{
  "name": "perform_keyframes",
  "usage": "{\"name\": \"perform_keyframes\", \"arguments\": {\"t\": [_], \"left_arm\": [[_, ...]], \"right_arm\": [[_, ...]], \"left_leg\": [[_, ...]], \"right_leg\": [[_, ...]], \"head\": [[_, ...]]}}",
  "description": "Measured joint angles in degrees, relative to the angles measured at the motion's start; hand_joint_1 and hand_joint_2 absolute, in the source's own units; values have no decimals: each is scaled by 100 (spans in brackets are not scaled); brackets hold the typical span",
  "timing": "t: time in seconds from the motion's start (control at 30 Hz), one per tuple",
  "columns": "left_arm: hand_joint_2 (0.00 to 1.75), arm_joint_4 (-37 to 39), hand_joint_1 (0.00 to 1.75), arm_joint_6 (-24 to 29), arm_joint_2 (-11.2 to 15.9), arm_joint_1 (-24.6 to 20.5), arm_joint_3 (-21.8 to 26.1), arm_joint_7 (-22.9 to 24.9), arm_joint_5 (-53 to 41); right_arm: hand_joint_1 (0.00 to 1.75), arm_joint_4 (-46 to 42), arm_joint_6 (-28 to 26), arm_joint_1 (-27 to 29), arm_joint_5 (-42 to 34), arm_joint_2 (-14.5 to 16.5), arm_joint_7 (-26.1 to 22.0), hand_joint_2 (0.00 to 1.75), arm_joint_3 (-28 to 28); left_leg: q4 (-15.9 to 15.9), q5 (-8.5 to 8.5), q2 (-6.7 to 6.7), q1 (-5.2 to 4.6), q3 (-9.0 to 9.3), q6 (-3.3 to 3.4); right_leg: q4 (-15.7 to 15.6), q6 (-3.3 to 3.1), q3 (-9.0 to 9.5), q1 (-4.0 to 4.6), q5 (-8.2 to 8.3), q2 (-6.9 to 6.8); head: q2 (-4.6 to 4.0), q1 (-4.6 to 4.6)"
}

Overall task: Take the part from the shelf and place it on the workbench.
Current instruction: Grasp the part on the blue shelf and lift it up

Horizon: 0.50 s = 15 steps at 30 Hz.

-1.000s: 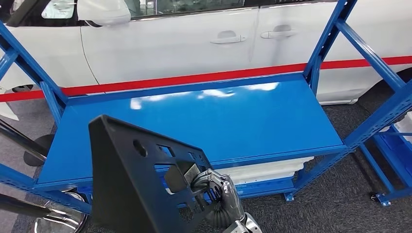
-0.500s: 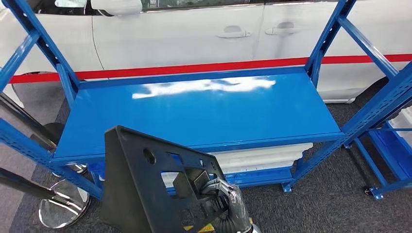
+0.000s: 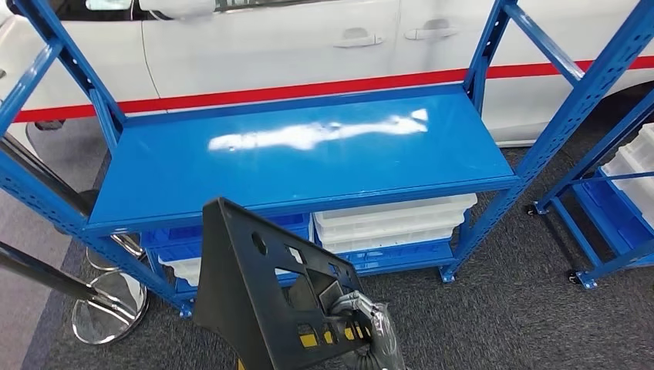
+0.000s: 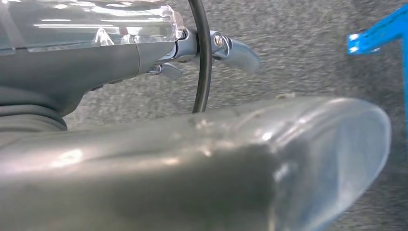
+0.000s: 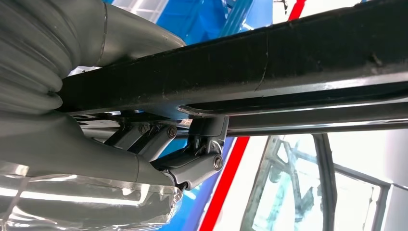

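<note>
The black part [image 3: 262,301], a flat perforated panel with yellow patches showing through its lower cutouts, is held upright by the right hand [image 3: 362,320], whose fingers are clasped through a cutout. It is carried in front of the blue shelf [image 3: 308,166], clear of its surface. No writing can be read. The left hand [image 4: 192,159] hangs over grey carpet [image 4: 298,57]; its fingers seem loosely apart, holding nothing.

**Robot backs away from shelf, part in hand**

The whole view shifted as the camera drew back from the blue shelf [image 3: 308,158], bringing white bins [image 3: 393,223] beneath it into sight. The black part [image 3: 262,297], gripped by the right hand [image 3: 370,327], sat lower and further right in frame, yellow markings newly visible behind it.
</note>
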Motion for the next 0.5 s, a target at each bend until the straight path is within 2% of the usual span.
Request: {"name": "perform_keyframes", "arguments": {"t": [0.03, 0.07, 0.1, 0.13, 0.17, 0.2, 0.23, 0.27, 0.3, 0.33, 0.4, 0.43, 0.47, 0.5], "left_arm": [[0, 0, 0, 0, 0, 2, 4, 0, 1], [0, 0, 0, 0, 0, 1, 8, 0, 1], [0, 0, 0, 1, 1, 0, 11, 0, 1], [0, 0, 0, 1, 1, 0, 14, 0, 1], [0, 0, 0, 1, 1, 0, 15, 0, 1], [0, 0, 0, 1, 1, -2, 16, 0, 1], [0, 0, 0, 1, 4, -9, 16, 0, 1], [0, 0, 0, 1, 8, -19, 16, -1, 1], [0, 0, 0, 1, 10, -29, 16, -1, 1], [0, 0, 0, 1, 13, -36, 17, -2, 1], [0, 0, 0, 1, 11, -36, 20, -1, 1], [0, 0, 0, 1, 9, -38, 22, 1, 1], [0, 0, 0, 1, 7, -41, 23, 2, 1], [0, 0, 0, 2, 3, -44, 23, 5, 1]], "right_arm": [[175, 5, 0, 2, -2, 0, -1, 175, -3], [175, 13, 0, 5, -3, 0, -1, 175, -7], [175, 23, 0, 8, -4, 0, -1, 175, -12], [175, 34, 0, 11, -4, 0, -1, 175, -17], [175, 43, 0, 14, -6, 0, 0, 175, -21], [175, 48, 0, 17, -8, 0, 0, 175, -25], [175, 50, 0, 19, -9, 1, 0, 175, -27], [175, 50, 0, 20, -11, 1, 0, 175, -27], [175, 50, 0, 20, -11, 1, -1, 175, -28], [175, 50, 0, 21, -12, 1, -3, 175, -29], [175, 50, 0, 22, -13, -2, -9, 175, -33], [175, 50, -1, 24, -14, -4, -14, 175, -37], [175, 51, -1, 27, -16, -8, -16, 175, -41], [175, 52, -2, 32, -23, -12, -19, 175, -46]], "left_leg": [[344, -307, -1, 2, -100, -17], [729, -544, -2, 3, -185, -30], [1054, -652, -2, 3, -226, -37], [1225, -609, -2, 2, -185, -36], [1189, -458, -2, 1, -43, -24], [933, -288, -2, -2, 211, -1], [524, -220, -5, -12, 525, 35], [65, -240, -7, -28, 839, 71], [-282, -302, -10, -48, 1058, 105], [-490, -375, -12, -71, 1169, 135], [-587, -306, -4, -80, 1164, 200], [-617, -237, 6, -70, 1130, 241], [-646, -155, 17, -56, 1074, 289], [-665, -72, 30, -39, 1000, 322]], "right_leg": [[7, -25, -90, 12, 67, -2], [20, -37, -189, 25, 137, -2], [39, -40, -294, 39, 206, -3], [66, -39, -399, 52, 268, -3], [99, -34, -504, 62, 323, -3], [137, -26, -601, 70, 371, -3], [177, -13, -682, 75, 414, -4], [212, 7, -741, 80, 453, -5], [230, 36, -772, 82, 493, -10], [234, 70, -783, 77, 537, -16], [215, 148, -789, 65, 623, -20], [242, 182, -812, 59, 576, -9], [340, 212, -856, 54, 418, 4], [545, 237, -924, 44, 155, 18]], "head": [[0, -1], [0, -1], [0, -1], [0, -1], [0, -1], [0, -1], [0, -1], [0, -1], [0, -1], [0, -1], [0, -1], [0, 0], [0, 0], [0, 1]]}}
